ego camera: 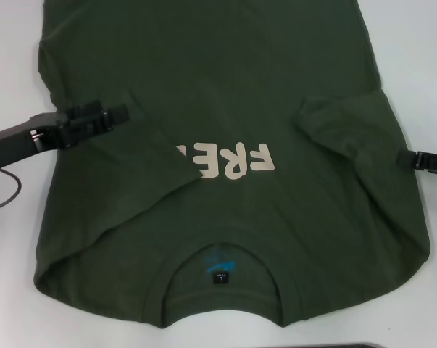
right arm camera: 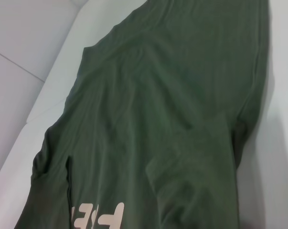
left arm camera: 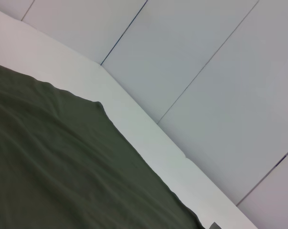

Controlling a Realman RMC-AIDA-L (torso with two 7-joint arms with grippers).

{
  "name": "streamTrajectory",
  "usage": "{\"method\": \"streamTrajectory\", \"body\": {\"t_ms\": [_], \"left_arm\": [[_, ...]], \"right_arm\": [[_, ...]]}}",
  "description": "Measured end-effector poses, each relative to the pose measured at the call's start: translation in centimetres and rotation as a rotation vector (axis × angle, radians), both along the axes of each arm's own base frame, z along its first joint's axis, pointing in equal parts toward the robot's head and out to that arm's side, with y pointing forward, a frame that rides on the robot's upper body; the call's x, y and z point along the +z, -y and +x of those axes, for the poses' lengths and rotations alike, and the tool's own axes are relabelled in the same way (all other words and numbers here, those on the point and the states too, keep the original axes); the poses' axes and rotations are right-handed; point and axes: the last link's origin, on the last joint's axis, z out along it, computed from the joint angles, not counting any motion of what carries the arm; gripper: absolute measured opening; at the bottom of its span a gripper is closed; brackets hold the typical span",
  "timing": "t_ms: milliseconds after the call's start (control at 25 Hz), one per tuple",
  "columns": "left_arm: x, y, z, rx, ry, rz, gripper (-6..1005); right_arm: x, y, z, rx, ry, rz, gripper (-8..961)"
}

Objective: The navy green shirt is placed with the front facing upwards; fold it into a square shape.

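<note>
Two claws flank the cloth: the left gripper (ego camera: 120, 112) hovers over the folded-in left sleeve, the right gripper (ego camera: 414, 160) sits just past the shirt's right side edge; I cannot tell either's opening. Both sleeves of the dark olive-green cotton shirt (ego camera: 225, 94) lie folded inward on the white table (ego camera: 11, 43); lengthwise folds remain.

A flat white table (ego camera: 414, 87) carries 1 thing directly: a large dark olive-green cotton shirt (ego camera: 225, 109), spread front-up. Bare white tabletop shows on both sides of the shirt.
</note>
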Motion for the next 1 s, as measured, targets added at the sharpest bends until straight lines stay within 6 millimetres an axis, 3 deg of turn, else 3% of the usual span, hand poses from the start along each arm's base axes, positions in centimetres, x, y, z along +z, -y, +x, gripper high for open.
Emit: {"method": "streamTrajectory", "body": {"t_ms": [400, 840, 1000], "left_arm": [[0.1, 0.3, -0.2, 0.006, 0.004, 0.001, 886], [0.1, 0.3, -0.2, 0.002, 0.006, 0.0, 885], [0.1, 0.3, -0.1, 0.0, 0.007, 0.0, 885]], "right_arm": [[-0.4, -0.3, -0.4, 0.015, -0.007, -0.007, 201], [-0.5, -0.2, -0.5, 0.02, -0.013, -0.012, 2], [-0.2, 0.0, -1.2, 0.077, -0.037, -0.016, 7]]}}
